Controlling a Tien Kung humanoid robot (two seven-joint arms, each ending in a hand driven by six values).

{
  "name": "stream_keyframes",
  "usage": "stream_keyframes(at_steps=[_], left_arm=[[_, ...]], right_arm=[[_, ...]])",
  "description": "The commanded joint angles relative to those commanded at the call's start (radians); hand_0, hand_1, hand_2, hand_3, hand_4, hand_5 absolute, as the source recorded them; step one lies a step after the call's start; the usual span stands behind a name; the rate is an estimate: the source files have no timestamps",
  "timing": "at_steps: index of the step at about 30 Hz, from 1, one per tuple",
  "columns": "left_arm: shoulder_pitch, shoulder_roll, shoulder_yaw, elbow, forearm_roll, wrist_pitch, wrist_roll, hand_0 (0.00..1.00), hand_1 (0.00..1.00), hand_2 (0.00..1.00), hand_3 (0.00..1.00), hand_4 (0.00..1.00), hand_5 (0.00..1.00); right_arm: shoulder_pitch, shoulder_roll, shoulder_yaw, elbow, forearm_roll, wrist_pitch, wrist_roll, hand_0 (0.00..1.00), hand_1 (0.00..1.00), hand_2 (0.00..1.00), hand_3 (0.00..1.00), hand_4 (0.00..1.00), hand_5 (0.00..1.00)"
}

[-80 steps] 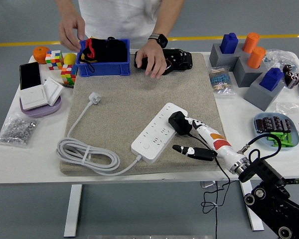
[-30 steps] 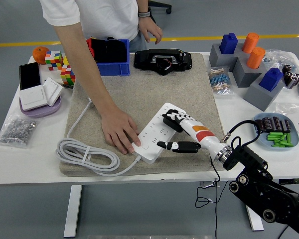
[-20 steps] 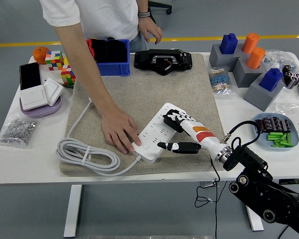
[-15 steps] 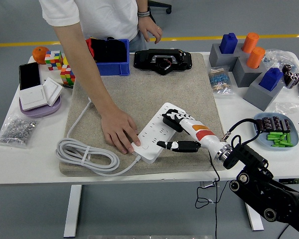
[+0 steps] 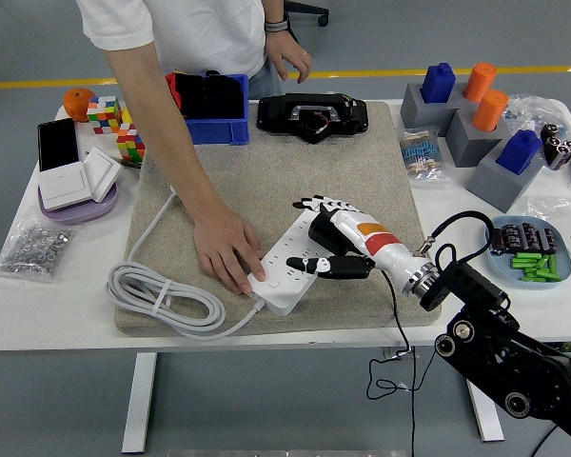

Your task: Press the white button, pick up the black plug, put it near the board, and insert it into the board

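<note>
Right hand (image 5: 325,238) shifted left along the power strip (image 5: 284,276) — fingers now fanned above the black plug (image 5: 325,231), seemingly seated in a socket, not gripped. Person's hand (image 5: 226,249) steadying the strip's end — insertion likely done.

Right hand (image 5: 331,238) has shifted left across the power strip (image 5: 284,273), fingers now spread over its far end where half a second ago they lay against the black plug (image 5: 325,231). The strip has slid slightly toward the mat's (image 5: 362,162) near edge under the person's hand (image 5: 226,249).
</note>
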Motion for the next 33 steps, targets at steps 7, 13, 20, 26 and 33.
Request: stream_keyframes(at_steps=[7, 13, 20, 26, 33], left_arm=[[0.001, -0.001, -0.003, 0.000, 0.003, 0.000, 0.001, 0.701, 0.670, 0.645, 0.649, 0.554, 0.195], [0.003, -0.002, -0.002, 0.000, 0.003, 0.000, 0.000, 0.701, 0.670, 0.645, 0.649, 0.553, 0.193], [-0.002, -0.002, 0.002, 0.000, 0.003, -0.001, -0.001, 0.701, 0.669, 0.645, 0.649, 0.553, 0.193], [-0.020, 0.007, 0.019, 0.000, 0.004, -0.006, -0.002, 0.701, 0.670, 0.645, 0.649, 0.552, 0.194], [-0.003, 0.008, 0.000, 0.000, 0.020, -0.004, -0.003, 0.701, 0.670, 0.645, 0.649, 0.551, 0.189]], right_arm=[[-0.013, -0.013, 0.050, 0.050, -0.008, 0.001, 0.001, 0.998, 0.968, 0.929, 0.926, 0.998, 0.837], [-0.064, -0.032, 0.122, 0.082, -0.008, -0.006, 0.021, 0.998, 0.959, 0.924, 0.918, 0.998, 0.835], [-0.148, -0.046, 0.238, 0.093, 0.006, -0.023, 0.056, 0.973, 0.912, 0.880, 0.874, 0.998, 0.755], [-0.215, -0.057, 0.340, 0.096, -0.002, -0.028, 0.059, 0.934, 0.879, 0.850, 0.834, 0.998, 0.610], [-0.322, -0.044, 0.474, 0.115, -0.017, -0.030, 0.055, 0.932, 0.870, 0.843, 0.830, 0.998, 0.600]])
